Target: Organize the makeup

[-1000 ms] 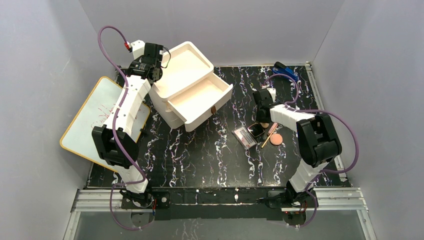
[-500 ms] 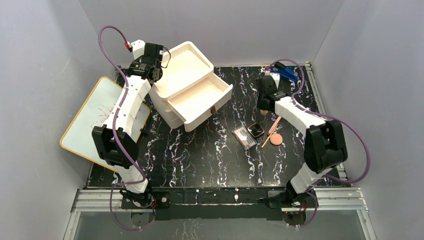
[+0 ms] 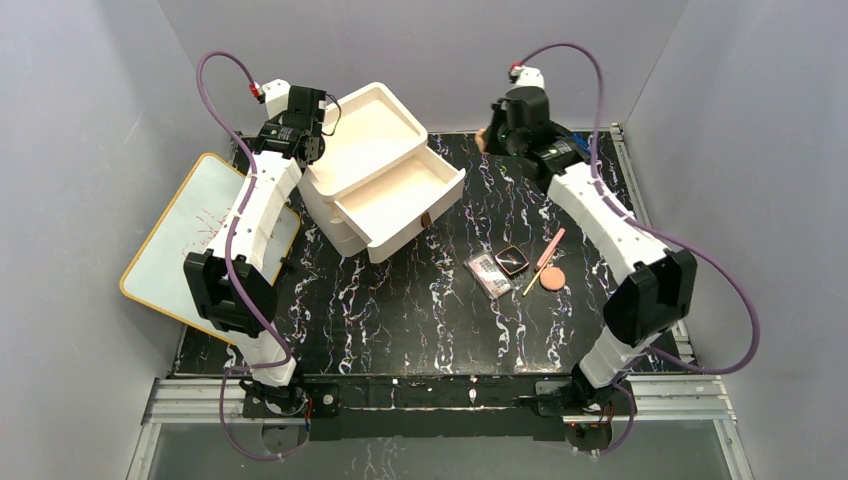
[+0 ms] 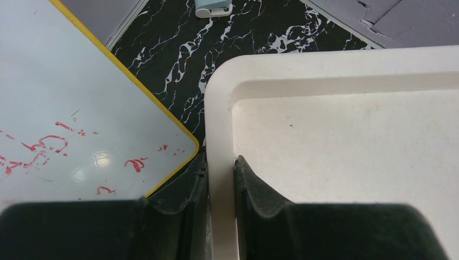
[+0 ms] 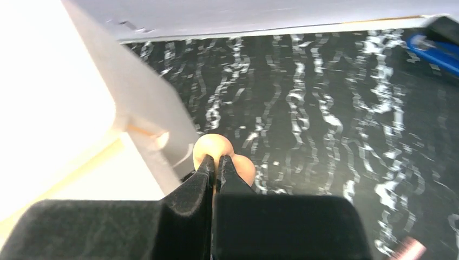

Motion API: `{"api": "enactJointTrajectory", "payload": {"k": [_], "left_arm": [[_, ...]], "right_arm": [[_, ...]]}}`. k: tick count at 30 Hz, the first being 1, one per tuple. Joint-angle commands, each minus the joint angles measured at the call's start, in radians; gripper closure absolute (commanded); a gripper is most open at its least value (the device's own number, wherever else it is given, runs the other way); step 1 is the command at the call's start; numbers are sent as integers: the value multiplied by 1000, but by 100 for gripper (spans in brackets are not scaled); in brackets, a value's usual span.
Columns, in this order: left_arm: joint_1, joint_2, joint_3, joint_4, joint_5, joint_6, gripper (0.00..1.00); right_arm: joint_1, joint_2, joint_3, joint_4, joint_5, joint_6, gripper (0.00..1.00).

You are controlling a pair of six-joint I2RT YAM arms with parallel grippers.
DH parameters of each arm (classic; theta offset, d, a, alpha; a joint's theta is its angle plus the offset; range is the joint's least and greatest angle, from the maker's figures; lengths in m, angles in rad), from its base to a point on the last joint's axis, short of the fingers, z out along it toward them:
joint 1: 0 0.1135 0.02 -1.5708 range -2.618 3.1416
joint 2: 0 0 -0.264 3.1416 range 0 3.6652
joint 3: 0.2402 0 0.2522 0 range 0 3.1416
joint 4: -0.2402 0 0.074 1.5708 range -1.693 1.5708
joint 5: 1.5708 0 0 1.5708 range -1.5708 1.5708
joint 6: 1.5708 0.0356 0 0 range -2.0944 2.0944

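The right end effector pinches the tan egg-shaped sponge between narrow black fingers, squeezing its soft, matte body. The sponge hangs above the far side of the glossy black, white-veined desk, to the right of the smooth cream plastic organizer, whose shallow drawer stands pulled out. The left end effector is clamped on the organizer's rounded top rim. On the desk lie the rectangular palette, touching the square black compact, with the thin stick and the round pink puff nearby.
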Motion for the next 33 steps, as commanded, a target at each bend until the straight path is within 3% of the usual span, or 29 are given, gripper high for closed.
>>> {"api": "enactJointTrajectory", "payload": {"k": [1, 12, 13, 14, 16, 17, 21, 23, 24, 27, 33], "left_arm": [[-4, 9, -44, -58, 76, 34, 100], [-3, -3, -66, -51, 78, 45, 100], [-4, -3, -69, -48, 78, 45, 100], [-4, -3, -71, -46, 79, 47, 100], [-4, -3, -74, -44, 81, 48, 100], [-4, -4, -74, -44, 82, 48, 100], [-3, -3, -71, -43, 82, 50, 100], [-3, -3, -69, -43, 84, 50, 100], [-4, -3, -67, -43, 84, 50, 100], [-4, -3, -63, -44, 89, 50, 100], [-5, -6, -53, -45, 91, 54, 100]], "right_arm": [[89, 88, 105, 31, -92, -37, 99], [211, 210, 198, 10, -158, -37, 98], [216, 214, 198, 5, -166, -37, 84], [220, 219, 198, -1, -172, -37, 76], [227, 226, 200, -14, -181, -37, 75], [228, 228, 205, -18, -185, -36, 76], [246, 213, 222, -30, -190, -39, 98], [257, 200, 227, -30, -182, -43, 99], [263, 196, 232, -33, -183, -47, 93], [271, 192, 244, -49, -182, -51, 61], [271, 83, 177, -1, -42, -96, 48]]}}
